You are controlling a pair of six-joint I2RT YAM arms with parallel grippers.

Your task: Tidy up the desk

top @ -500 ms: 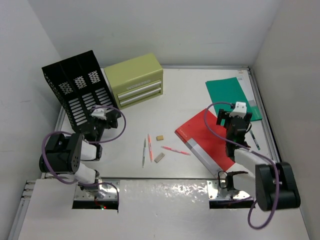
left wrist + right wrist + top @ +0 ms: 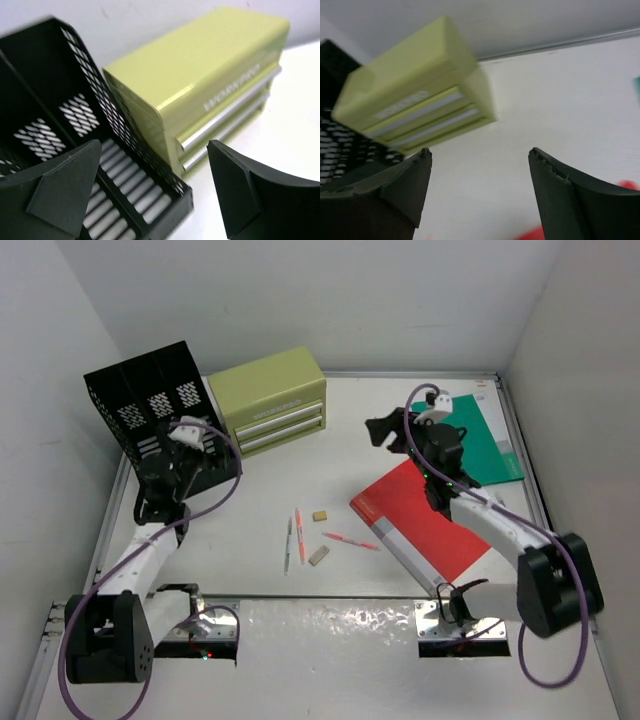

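The left end effector (image 2: 154, 150) stands wide, its two dark fingers well apart and nothing between them. Straight ahead of it is the black mesh file organizer (image 2: 150, 410), whose slotted front corner fills the gap between the fingers in the left wrist view. Just beside the organizer, on its right, stands the olive-green drawer box (image 2: 270, 400) with two silver handle bars across its front.

The right end effector (image 2: 385, 432) is also spread wide and holds nothing. It hangs above bare surface and points toward the drawer box, with only white counter between its fingers. Beneath its arm lies a red notebook (image 2: 420, 525) with a grey band, set at an angle. A green folder (image 2: 480, 440) lies flat behind it, near the right rail.

Between the two arms, small items lie loose and apart from both end effectors: an orange pen (image 2: 299, 534) and a grey pen (image 2: 288, 545) lie side by side. A pink marker (image 2: 350, 541) lies to their right, and there are two tan erasers (image 2: 320, 515).

The counter (image 2: 350, 470) carries all of this. It is a flat white rectangle with thin metal edge rails, enclosed by white walls on three sides.
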